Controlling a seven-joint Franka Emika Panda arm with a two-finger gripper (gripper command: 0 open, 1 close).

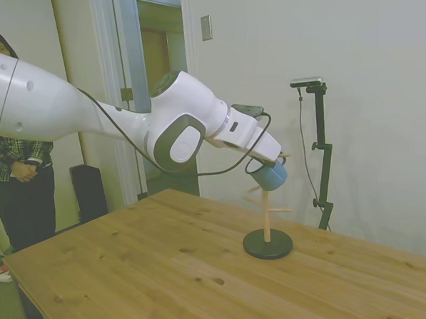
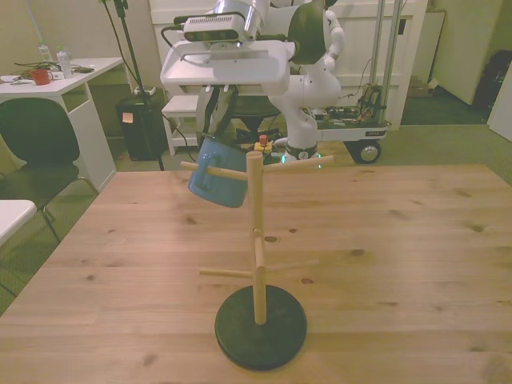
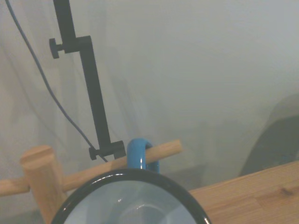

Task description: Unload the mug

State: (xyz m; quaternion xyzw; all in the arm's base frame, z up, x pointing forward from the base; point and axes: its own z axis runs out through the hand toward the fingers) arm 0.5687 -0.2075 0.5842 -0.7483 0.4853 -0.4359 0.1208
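Mug [image 2: 218, 182] hangs by its loop handle [image 3: 141, 154] on the top left peg [image 2: 214, 170] of the wooden rack [image 2: 256, 240], well above the desk [image 2: 416, 240]. Fingers [image 2: 214, 128] sit at the mug, closed. The peg points out to the front view's left, so the handle must slide that way to clear its tip.

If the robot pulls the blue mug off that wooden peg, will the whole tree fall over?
Probably not. The mug looks small and thin-walled, so likely light, and the stand's dark round base is wide. Its handle loops around the peg, so a crooked pull might snag and tip the tall, thin tree. The glossy mug may be slippery.
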